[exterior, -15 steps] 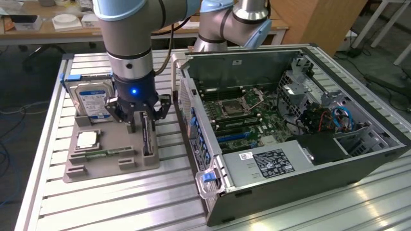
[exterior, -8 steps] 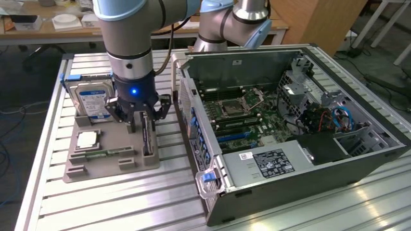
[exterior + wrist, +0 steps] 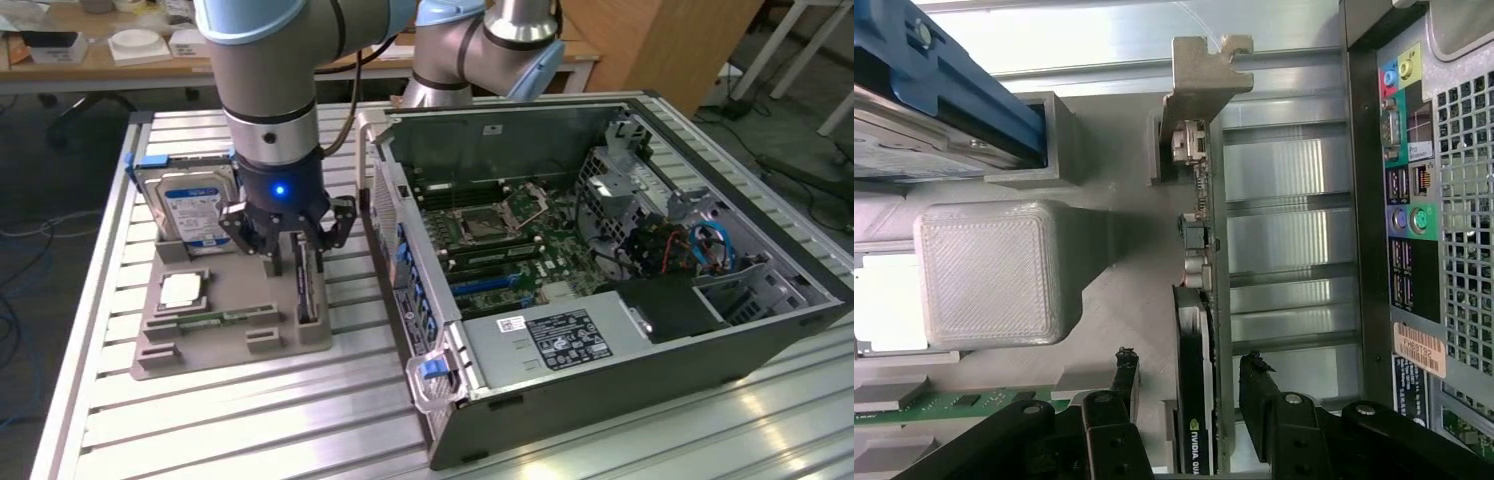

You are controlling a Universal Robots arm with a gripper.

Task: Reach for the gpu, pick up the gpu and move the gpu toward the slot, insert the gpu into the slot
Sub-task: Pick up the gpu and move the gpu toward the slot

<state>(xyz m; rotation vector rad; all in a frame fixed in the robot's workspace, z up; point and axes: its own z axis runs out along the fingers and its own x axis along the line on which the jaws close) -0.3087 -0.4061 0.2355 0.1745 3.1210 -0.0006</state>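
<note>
GPU point(image 3: 308, 285) stands on its thin edge in a groove of the grey holder point(image 3: 214, 340), left of centre in the exterior view, between the hard drive point(image 3: 194, 205) and the open computer case point(image 3: 601, 330). The hand point(image 3: 300, 255) hangs directly over it. In the wrist view the hand point(image 3: 1189, 362) is spread apart, with one of its fingers point(image 3: 1126, 375) on each side of the GPU point(image 3: 1194, 400), and neither seems to touch it. I judge that the step in hand is the grasp. To do it well, the fingers should meet the flat dark faces evenly, away from the metal bracket point(image 3: 1199, 90), so the slim card does not tilt in its groove. The holder rests on the ribbed counter point(image 3: 267, 420).
</note>
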